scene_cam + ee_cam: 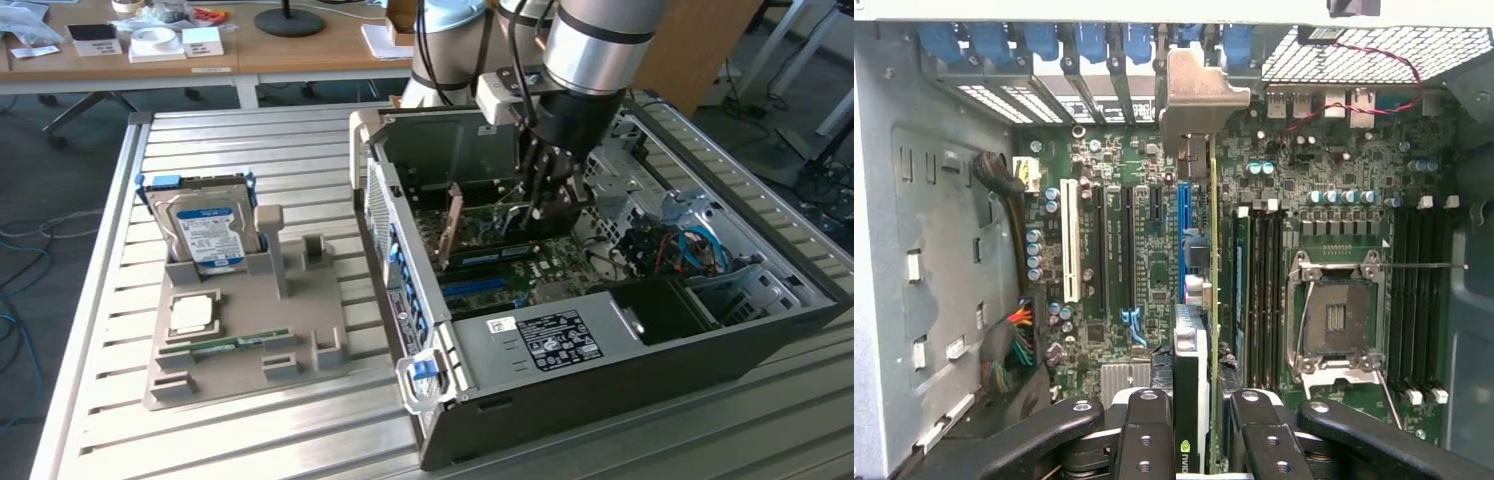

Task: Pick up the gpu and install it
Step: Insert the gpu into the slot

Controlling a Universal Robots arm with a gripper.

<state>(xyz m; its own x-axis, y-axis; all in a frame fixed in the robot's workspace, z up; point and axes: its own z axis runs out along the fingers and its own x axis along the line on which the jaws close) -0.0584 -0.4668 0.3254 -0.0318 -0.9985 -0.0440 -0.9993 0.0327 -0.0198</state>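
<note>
The open computer case (pixel 667 340) lies on its side on the slatted table. My gripper (pixel 541 205) reaches down into it and is shut on the gpu (pixel 497 225), which stands on edge over the motherboard (pixel 534 280). In the wrist view the gpu (pixel 1212 300) shows edge-on: a thin green board with its cooler (pixel 1189 400) between my fingers (pixel 1149 430) and its silver end bracket (pixel 1194 95) at the case's rear slot openings. The card lines up with the blue expansion slot (pixel 1182 215). Whether it sits in the slot I cannot tell.
A grey holder tray (pixel 240 350) on the exterior view's left carries a hard drive (pixel 207 235), a CPU (pixel 194 315) and a RAM stick (pixel 240 343). Inside the case are the CPU socket (pixel 1334 315), RAM slots (pixel 1259 290), loose cables (pixel 1014 340) and the case walls close around the arm.
</note>
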